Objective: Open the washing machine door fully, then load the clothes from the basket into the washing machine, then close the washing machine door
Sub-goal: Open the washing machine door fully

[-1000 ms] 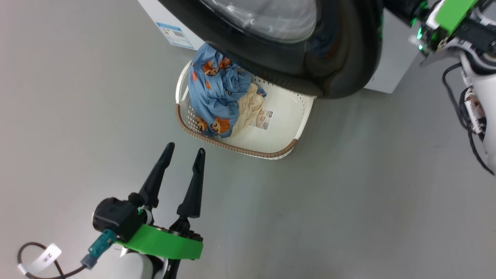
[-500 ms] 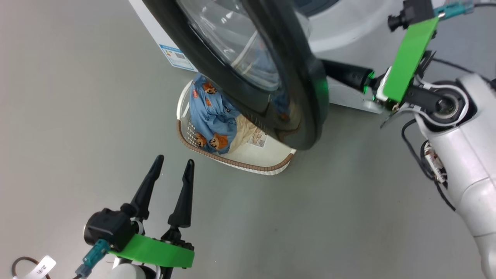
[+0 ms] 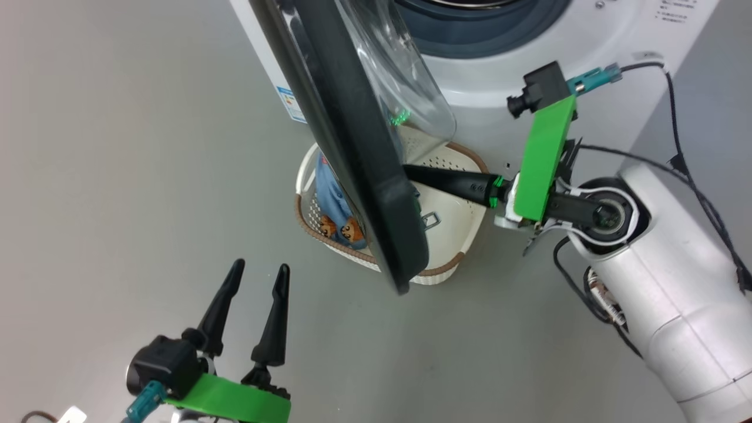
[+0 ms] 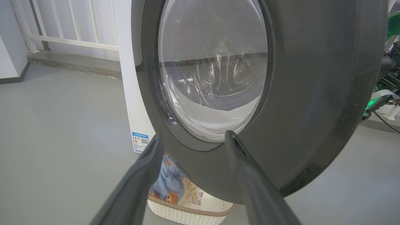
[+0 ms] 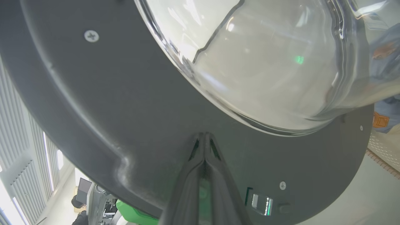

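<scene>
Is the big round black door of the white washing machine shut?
No, the glossy black-rimmed glass door stands swung out from the white washing machine.

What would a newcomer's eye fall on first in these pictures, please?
The washing machine door, glossy black with a domed glass centre, stands open across the middle of the head view. The right gripper, shut, has its tips against the door's inner face. On the floor beneath the door sits the basket with the bear-print clothes, and the left gripper hangs open at lower left.
</scene>
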Controlling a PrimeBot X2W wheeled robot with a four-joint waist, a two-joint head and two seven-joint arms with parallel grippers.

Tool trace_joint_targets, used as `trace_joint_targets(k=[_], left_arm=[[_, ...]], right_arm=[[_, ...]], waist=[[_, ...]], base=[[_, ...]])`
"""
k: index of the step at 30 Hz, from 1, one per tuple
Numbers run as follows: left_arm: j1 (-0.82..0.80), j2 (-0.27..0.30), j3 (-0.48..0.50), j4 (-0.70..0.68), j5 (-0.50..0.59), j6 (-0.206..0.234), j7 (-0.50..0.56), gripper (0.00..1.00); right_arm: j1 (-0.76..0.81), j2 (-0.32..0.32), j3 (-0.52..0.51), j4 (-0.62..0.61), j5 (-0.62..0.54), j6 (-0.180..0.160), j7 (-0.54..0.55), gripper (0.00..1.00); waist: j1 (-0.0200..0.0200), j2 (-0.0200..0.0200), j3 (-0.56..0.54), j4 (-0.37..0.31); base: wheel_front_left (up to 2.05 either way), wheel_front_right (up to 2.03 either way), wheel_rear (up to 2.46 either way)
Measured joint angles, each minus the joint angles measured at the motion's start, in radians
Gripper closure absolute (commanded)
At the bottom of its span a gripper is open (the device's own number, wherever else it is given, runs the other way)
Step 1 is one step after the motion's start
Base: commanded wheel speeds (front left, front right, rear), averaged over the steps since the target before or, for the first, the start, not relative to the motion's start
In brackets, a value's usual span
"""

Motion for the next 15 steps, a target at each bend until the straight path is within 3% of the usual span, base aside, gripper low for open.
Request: trace_joint_targets(k=[15], left_arm=[[0.036,0.0,0.033,0.028,-0.01,0.028,0.0,0.0]], right_arm=[[0.038,0.072,0.064,0.004,-0.006,0.0,-0.008,1.0]], waist=[[0.0,0.0,-0.039,0.089]], base=[[0.0,0.0,0.0]])
